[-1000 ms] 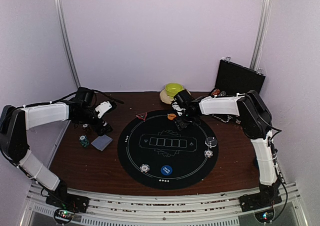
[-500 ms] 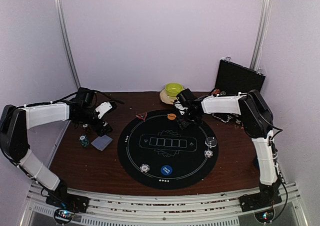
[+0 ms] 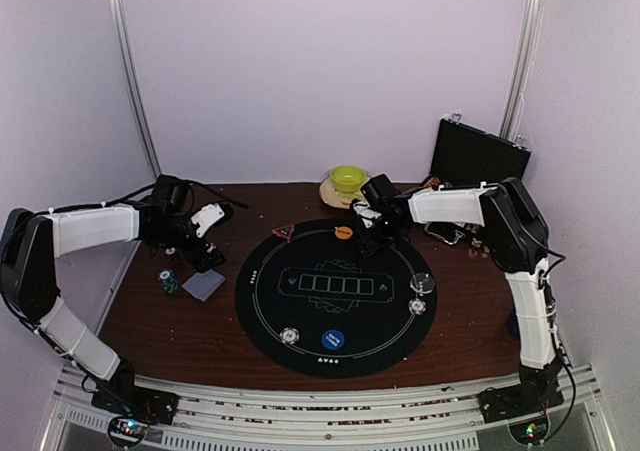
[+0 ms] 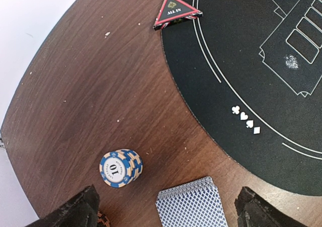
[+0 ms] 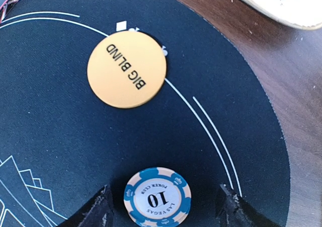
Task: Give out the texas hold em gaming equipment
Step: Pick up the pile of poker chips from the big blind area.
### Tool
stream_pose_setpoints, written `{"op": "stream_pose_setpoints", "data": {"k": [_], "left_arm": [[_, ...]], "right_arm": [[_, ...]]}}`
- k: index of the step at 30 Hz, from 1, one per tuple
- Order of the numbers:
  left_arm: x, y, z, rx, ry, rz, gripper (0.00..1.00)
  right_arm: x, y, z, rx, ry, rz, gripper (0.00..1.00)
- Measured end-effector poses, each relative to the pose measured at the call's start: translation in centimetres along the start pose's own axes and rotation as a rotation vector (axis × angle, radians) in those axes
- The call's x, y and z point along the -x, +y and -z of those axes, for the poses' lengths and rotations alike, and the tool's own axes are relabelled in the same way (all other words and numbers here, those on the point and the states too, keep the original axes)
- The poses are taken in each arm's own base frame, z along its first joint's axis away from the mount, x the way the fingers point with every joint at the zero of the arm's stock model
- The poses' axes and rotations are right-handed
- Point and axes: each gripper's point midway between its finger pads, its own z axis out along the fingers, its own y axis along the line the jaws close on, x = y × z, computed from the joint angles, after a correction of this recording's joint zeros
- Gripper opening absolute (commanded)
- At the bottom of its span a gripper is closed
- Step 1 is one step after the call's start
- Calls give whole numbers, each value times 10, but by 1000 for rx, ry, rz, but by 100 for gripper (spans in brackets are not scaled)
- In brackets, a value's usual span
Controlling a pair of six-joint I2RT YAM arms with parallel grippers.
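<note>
My right gripper (image 5: 164, 209) is open and stands low over the black mat (image 5: 60, 136). A blue-and-cream "10" poker chip (image 5: 157, 197) lies flat on the mat between its fingers. An orange "BIG BLIND" disc (image 5: 127, 69) lies just beyond it. My left gripper (image 4: 168, 212) is open above the wood, over the grey-blue card deck (image 4: 190, 207), with a stack of blue "10" chips (image 4: 121, 168) to the left. The red triangle marker (image 4: 176, 11) sits on the mat's edge. In the top view my left gripper (image 3: 195, 248) is off the mat to its left and my right gripper (image 3: 373, 229) is over the mat's far part.
The green bowl on its plate (image 3: 348, 179) stands just behind my right gripper. An open black case (image 3: 478, 154) is at the back right. On the mat's near side lie a blue disc (image 3: 333, 340), two chips (image 3: 289, 336) (image 3: 417, 306) and a clear disc (image 3: 423, 283).
My right gripper has drawn back a little to the right and toward the back, away from the orange disc. The left arm has not moved.
</note>
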Motion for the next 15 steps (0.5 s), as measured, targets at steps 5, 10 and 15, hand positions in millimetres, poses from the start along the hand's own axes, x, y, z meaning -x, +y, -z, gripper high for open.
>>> {"op": "stream_pose_setpoints", "data": {"k": [5,10,15], "left_arm": [[0,0,0,1,1,0,98],[0,1,0,3,2,0,98],[0,1,0,4,2,0,98]], "right_arm": [[-2,2,-2,42,10,-8,67],[-2,3,-3,47,13,-4,60],[-1,3,-4,47,12,3,52]]}}
